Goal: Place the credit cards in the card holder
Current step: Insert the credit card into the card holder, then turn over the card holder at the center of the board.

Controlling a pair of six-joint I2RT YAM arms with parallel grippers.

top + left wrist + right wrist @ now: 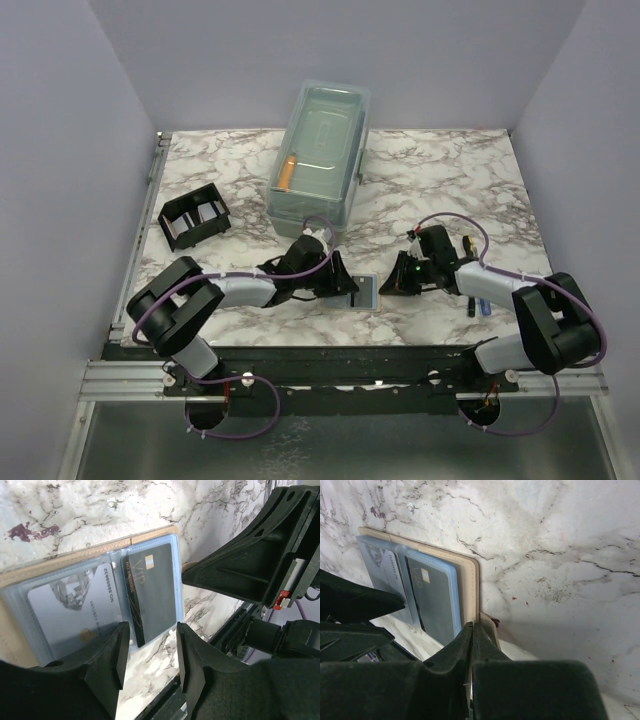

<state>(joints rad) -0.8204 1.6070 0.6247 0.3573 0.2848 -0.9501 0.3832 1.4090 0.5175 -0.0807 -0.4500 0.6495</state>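
Now, one dark card (150, 592), one pale card (75, 605)

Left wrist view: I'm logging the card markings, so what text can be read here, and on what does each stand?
"VIP": gold letters on the dark grey card.
"NO 8888...": gold line along that card's edge; the last digits are too blurred to read.
"NO 88888632": dark print on the light card; the last digits are uncertain.
Smaller print beside that number: too small to read.
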